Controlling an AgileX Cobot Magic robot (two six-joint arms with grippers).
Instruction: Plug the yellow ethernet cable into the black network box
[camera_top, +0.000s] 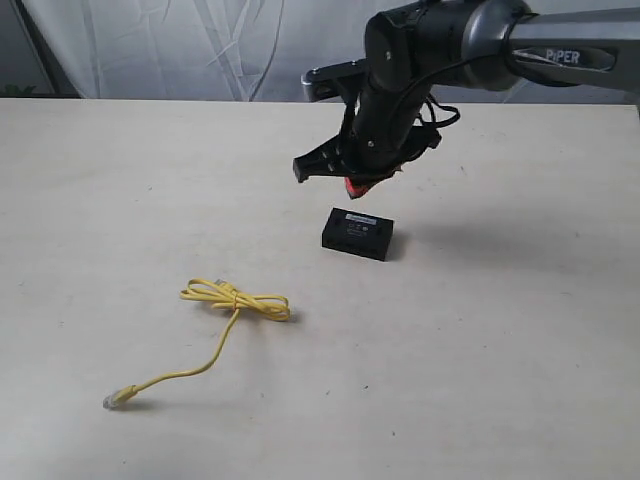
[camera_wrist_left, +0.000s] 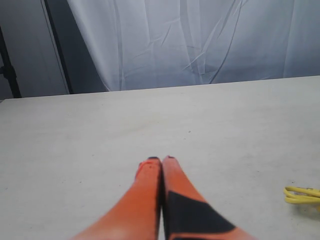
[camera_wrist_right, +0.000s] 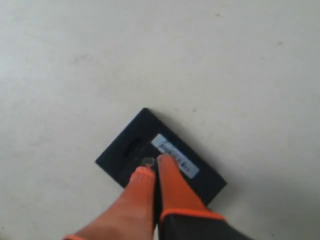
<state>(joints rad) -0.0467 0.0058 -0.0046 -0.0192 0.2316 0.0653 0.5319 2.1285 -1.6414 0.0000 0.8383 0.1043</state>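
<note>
Yellow ethernet cable (camera_top: 250, 302) lies on the pale table (camera_top: 500, 350), partly bundled in loops, with one end stretched out to a clear plug (camera_top: 115, 398). It is well apart from the black network box (camera_top: 357, 233). The right arm comes in from the upper right of the exterior view and bends down, so the right gripper (camera_top: 355, 184) hangs just above the box (a small gap shows between them). Nothing stands between the cable and the box. In the right wrist view the orange fingers (camera_wrist_right: 172, 180) are pressed together, empty, over the box top beside its pale label (camera_wrist_right: 175, 156). The left gripper (camera_wrist_left: 161, 161) also has its fingers together with nothing held, high over bare table, with the cable loops (camera_wrist_left: 301, 195) off to its side.
</note>
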